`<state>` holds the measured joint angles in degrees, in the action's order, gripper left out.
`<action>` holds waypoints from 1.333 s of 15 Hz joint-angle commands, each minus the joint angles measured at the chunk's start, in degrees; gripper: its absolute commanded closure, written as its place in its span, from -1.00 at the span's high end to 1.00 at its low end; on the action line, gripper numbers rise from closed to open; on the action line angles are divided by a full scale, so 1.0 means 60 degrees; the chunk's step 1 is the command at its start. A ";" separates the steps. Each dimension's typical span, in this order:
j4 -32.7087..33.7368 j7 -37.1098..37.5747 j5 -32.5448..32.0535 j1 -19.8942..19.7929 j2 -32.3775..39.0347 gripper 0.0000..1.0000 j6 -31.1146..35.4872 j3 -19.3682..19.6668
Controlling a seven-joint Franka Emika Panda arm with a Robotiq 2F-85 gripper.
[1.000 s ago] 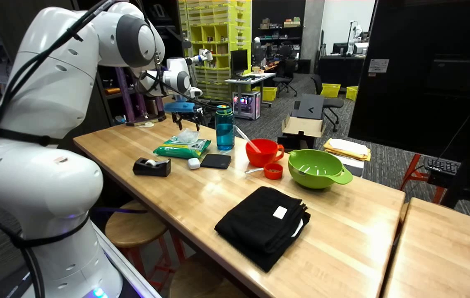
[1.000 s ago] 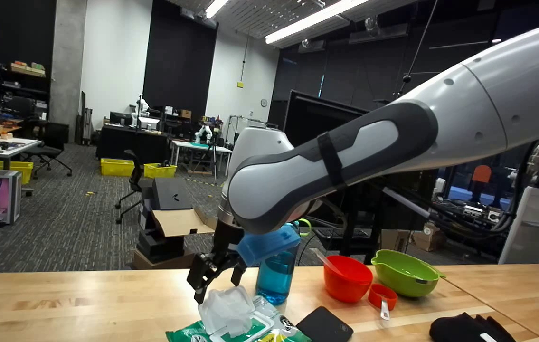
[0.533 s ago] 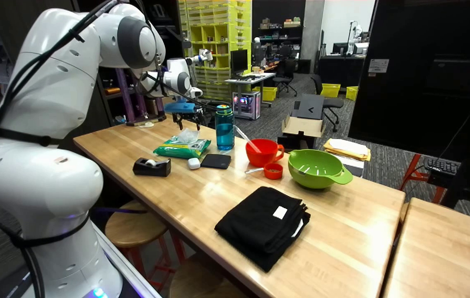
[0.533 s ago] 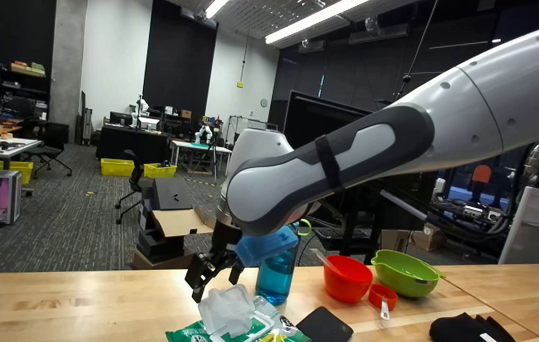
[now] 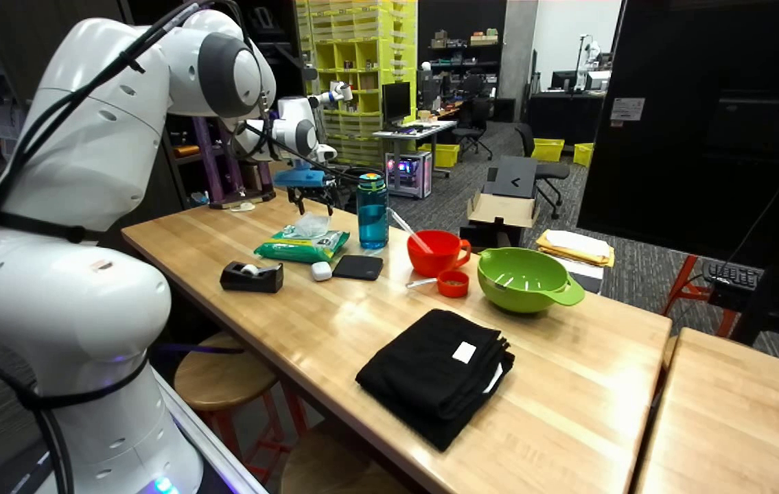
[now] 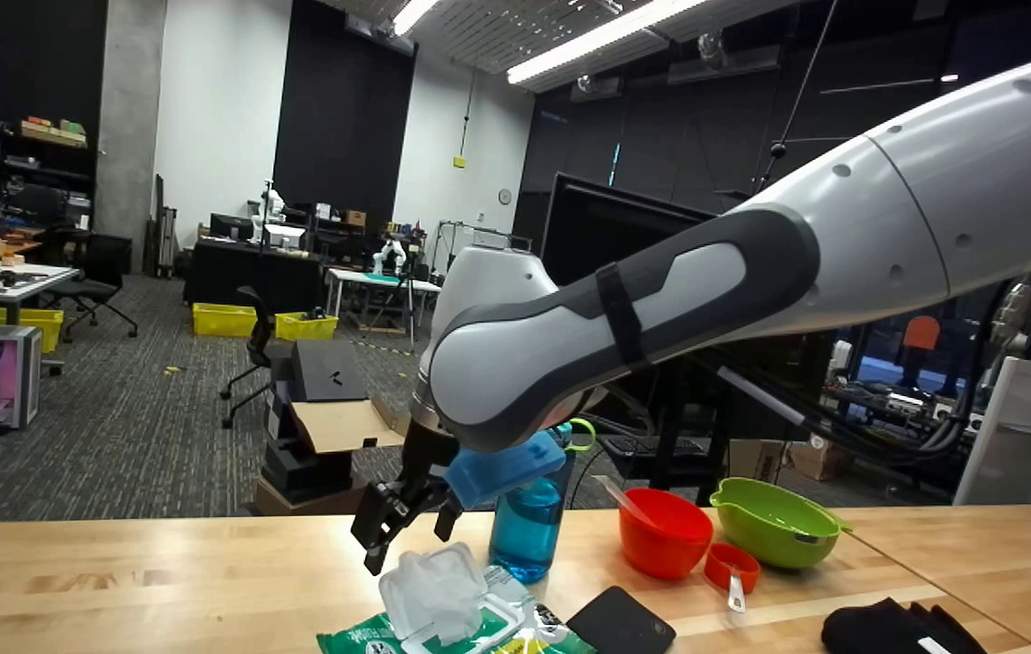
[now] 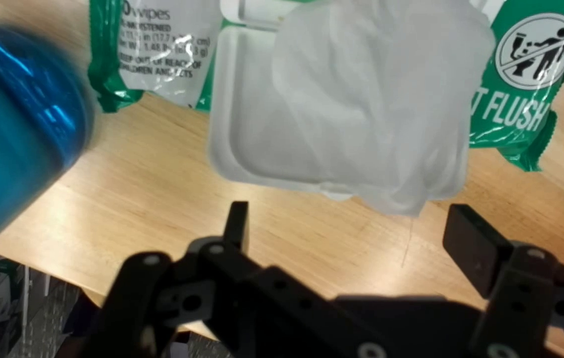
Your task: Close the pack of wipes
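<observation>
The pack of wipes (image 5: 291,252) lies flat on the table in both exterior views, green with a pale printed part (image 6: 526,629). In the wrist view the pack (image 7: 162,49) shows its white plastic lid (image 7: 262,114) standing open, swung out toward the gripper. A crumpled white wipe (image 7: 386,99) sticks up from the opening and covers much of the lid; it also shows in an exterior view (image 6: 438,590). My gripper (image 7: 351,228) is open and empty, its fingers wide apart beyond the lid's free edge. In both exterior views the gripper (image 5: 315,210) (image 6: 410,545) hovers above the table behind the pack.
A teal bottle (image 5: 373,223) stands close beside the pack and the gripper, also in the wrist view (image 7: 8,139). A black flat case (image 5: 358,267), a white small case (image 5: 321,271), a tape dispenser (image 5: 252,277), a red bowl (image 5: 436,254) and a green bowl (image 5: 523,280) share the table.
The gripper has shifted very slightly, leftward in an exterior view, and the arm's upper links have shifted a little. The pack, its lid and the wipe look unmoved.
</observation>
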<state>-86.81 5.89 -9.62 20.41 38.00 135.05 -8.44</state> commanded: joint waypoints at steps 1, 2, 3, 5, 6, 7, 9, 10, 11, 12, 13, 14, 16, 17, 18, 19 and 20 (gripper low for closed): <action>0.0245 0.0037 -0.0011 0.0142 0.0160 1.00 -0.0197 0.0092; 0.0254 0.0064 0.0003 0.0149 0.0163 1.00 -0.0249 0.0090; 0.0262 0.0084 0.0003 0.0160 0.0162 1.00 -0.0290 0.0091; 0.0324 0.0125 -0.0003 0.0187 0.0149 1.00 -0.0387 0.0096; 0.0355 0.0144 -0.0011 0.0202 0.0138 1.00 -0.0442 0.0102; 0.0367 0.0170 -0.0029 0.0222 0.0108 1.00 -0.0500 0.0113; 0.0383 0.0209 0.0031 0.0217 -0.0002 1.00 -0.0682 0.0083; 0.0411 0.0227 0.0019 0.0237 -0.0043 1.00 -0.0779 0.0086; 0.0458 0.0277 -0.0008 0.0268 -0.0063 1.00 -0.0887 0.0106; 0.0494 0.0336 -0.0025 0.0295 -0.0088 1.00 -0.0992 0.0127; 0.0535 0.0346 -0.0008 0.0302 -0.0104 1.00 -0.1102 0.0112; 0.0534 0.0365 0.0001 0.0302 -0.0131 1.00 -0.1162 0.0105; 0.0488 0.0322 -0.0082 0.0317 -0.0157 1.00 -0.1070 0.0117; 0.0474 0.0333 -0.0148 0.0343 -0.0149 1.00 -0.0961 0.0149; 0.0486 0.0288 -0.0171 0.0334 -0.0123 1.00 -0.0907 0.0156; 0.0502 0.0239 -0.0146 0.0309 -0.0104 1.00 -0.0898 0.0137; 0.0509 0.0236 -0.0141 0.0300 -0.0088 1.00 -0.0869 0.0140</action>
<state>-83.12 6.70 -9.61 21.24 38.57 129.87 -8.46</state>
